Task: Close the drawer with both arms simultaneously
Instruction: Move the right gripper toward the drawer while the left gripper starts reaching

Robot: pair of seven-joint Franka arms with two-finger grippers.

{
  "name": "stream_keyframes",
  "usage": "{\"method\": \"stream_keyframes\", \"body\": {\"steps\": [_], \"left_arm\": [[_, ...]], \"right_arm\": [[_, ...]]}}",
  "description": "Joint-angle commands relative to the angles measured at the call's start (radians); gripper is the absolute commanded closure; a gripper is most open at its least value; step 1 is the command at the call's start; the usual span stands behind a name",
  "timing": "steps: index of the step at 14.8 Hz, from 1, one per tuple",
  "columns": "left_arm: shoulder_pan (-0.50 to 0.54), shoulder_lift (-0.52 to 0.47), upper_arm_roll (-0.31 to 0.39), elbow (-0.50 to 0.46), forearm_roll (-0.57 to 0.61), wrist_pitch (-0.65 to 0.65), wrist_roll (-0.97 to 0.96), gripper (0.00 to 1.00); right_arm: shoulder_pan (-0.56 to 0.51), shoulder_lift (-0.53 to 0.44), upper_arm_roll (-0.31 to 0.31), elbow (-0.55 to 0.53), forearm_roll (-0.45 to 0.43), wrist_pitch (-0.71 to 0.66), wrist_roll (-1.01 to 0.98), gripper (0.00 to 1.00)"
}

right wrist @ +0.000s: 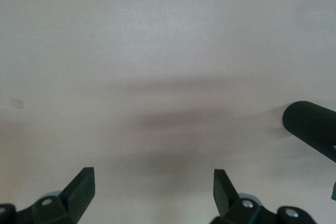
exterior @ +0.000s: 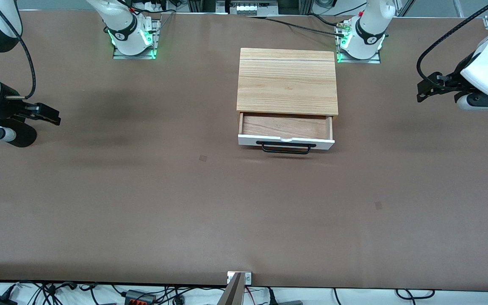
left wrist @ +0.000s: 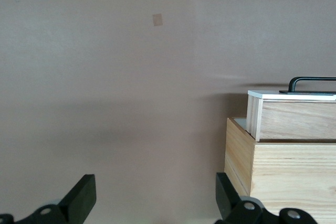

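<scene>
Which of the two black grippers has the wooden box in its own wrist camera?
The left gripper, open at the left arm's end of the table: its wrist view shows the light-wood box with its pulled-out white-fronted drawer. The right gripper, also open, sees brown table and a black cylindrical thing.

Light-wood box [exterior: 287, 81] at table [exterior: 142, 203] centre toward the bases, white-fronted drawer [exterior: 286, 142] pulled out at its 6 o'clock, left gripper [exterior: 422, 92] at 3 o'clock, right gripper [exterior: 53, 115] at 9 o'clock, both well apart.

Box [exterior: 287, 80] light grained wood; drawer [exterior: 285, 131] reddish wood inside, white front; table [exterior: 142, 203] matt brown.
</scene>
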Motion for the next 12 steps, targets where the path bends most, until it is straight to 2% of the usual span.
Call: {"method": "stream_keyframes", "body": {"steps": [1,7,12], "left_arm": [[0.007,0.016,-0.004,0.051,0.001,-0.027,0.023,0.0],[0.007,0.017,-0.004,0.056,0.001,-0.029,0.02,0.0],[0.007,0.029,-0.009,0.059,0.001,-0.098,0.015,0.0]], "right_arm": [[-0.001,0.003,0.003,0.015,-0.005,-0.013,-0.009,0.0],[0.014,0.012,0.009,0.02,-0.002,-0.003,-0.007,0.0],[0.135,0.086,0.009,0.023,-0.012,0.074,0.007,0.0]]}}
